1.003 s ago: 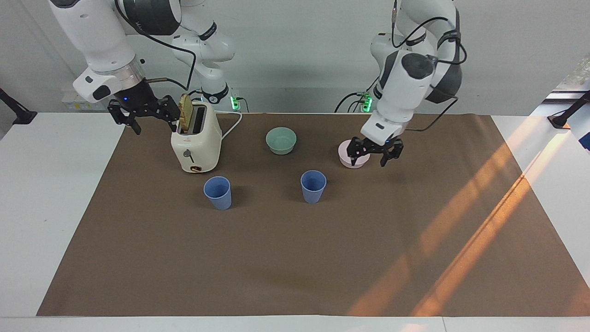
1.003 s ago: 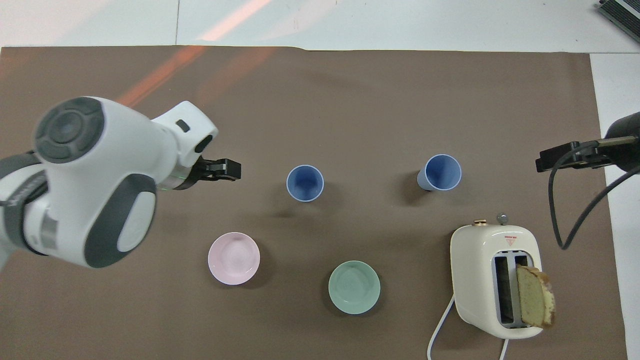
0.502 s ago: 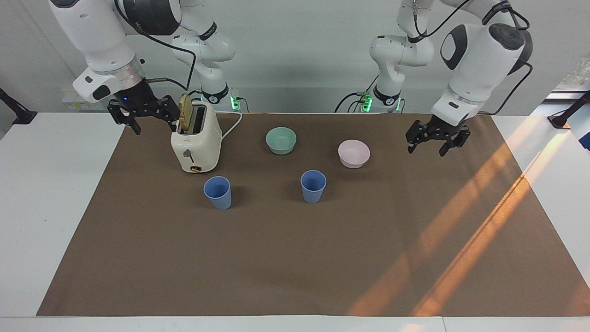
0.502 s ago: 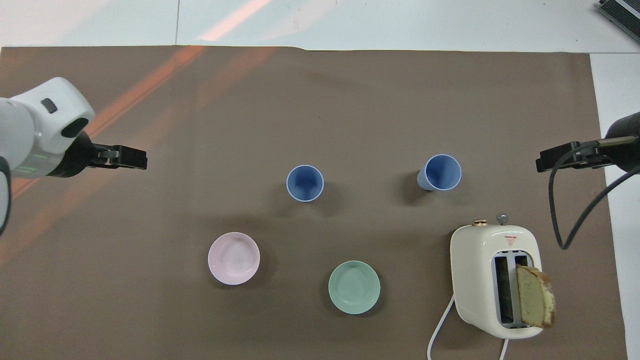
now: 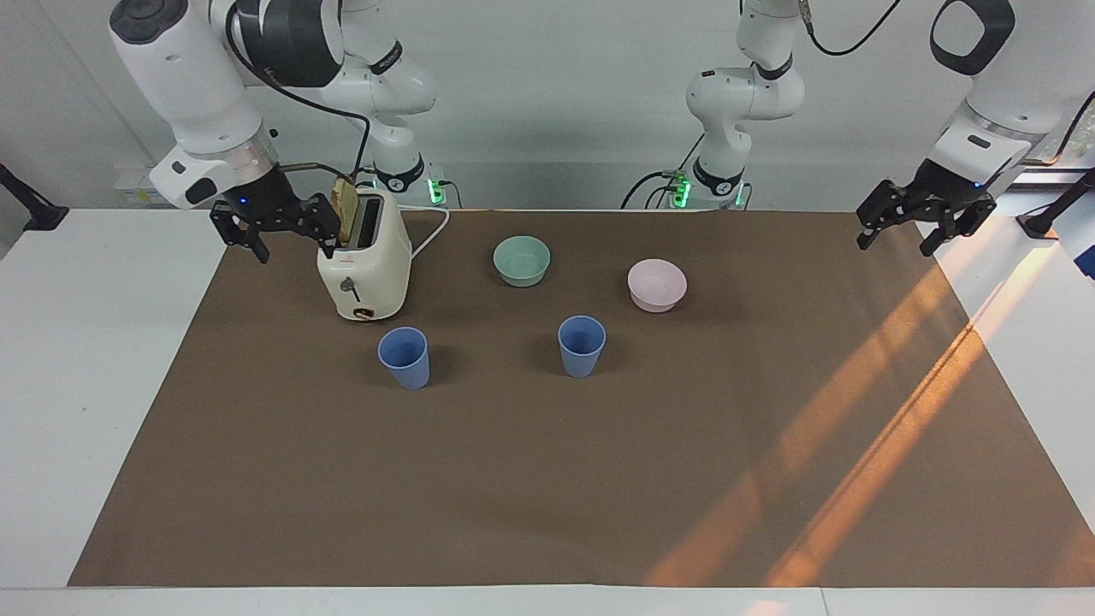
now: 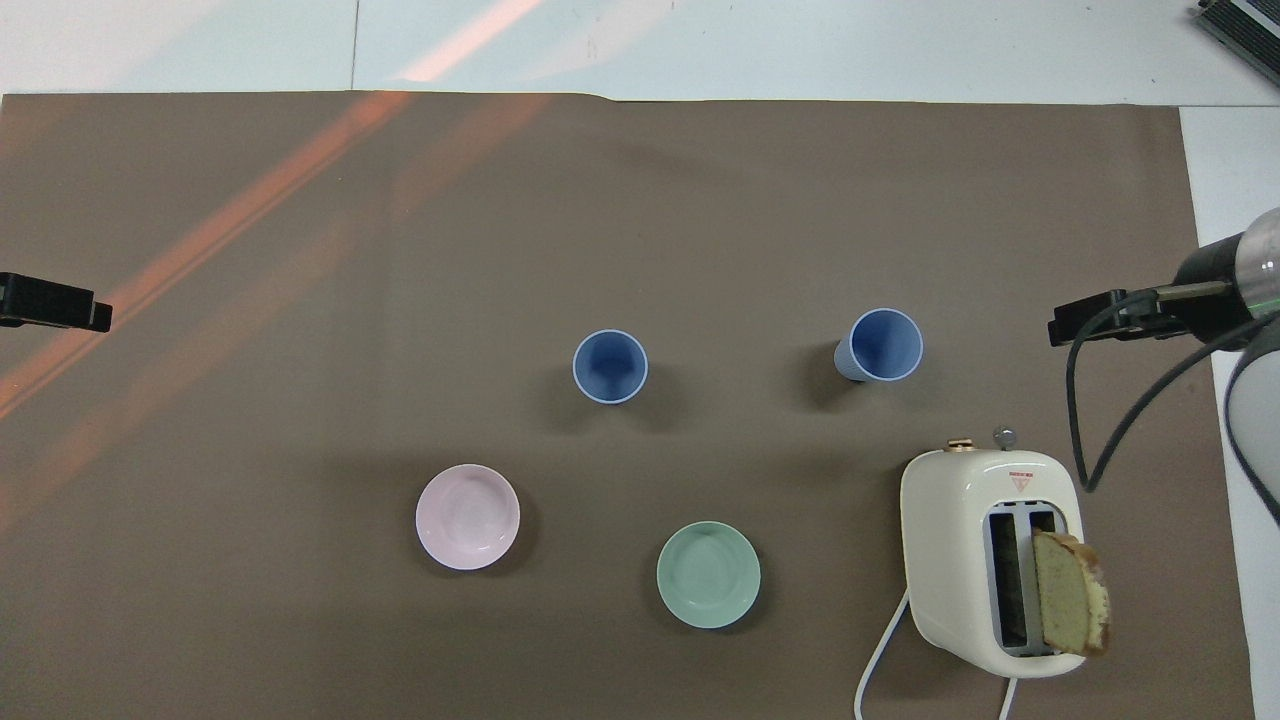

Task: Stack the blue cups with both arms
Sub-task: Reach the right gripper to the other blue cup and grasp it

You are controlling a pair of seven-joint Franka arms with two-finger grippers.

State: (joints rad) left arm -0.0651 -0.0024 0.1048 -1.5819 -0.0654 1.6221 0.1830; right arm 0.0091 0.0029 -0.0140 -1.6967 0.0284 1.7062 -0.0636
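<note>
Flanking separate blue cups point(image 5: 582, 345): raised claws.

Matt plastic blue cups point(image 5: 582, 345) on brown paper sheet point(image 5: 547, 479); glossy toaster point(image 5: 364, 269)

Cream two-slot toaster point(image 5: 364, 267) upright at the right arm's end of the brown mat point(image 5: 547, 479), bread slice point(image 5: 346, 217) standing up in one slot, white cord point(image 5: 430, 234) trailing. Mint-green bowl point(image 5: 522, 259) mid-mat; pale pink bowl point(image 5: 657, 284) beside it, apart. White tabletop point(image 5: 85, 359) beneath.
</note>
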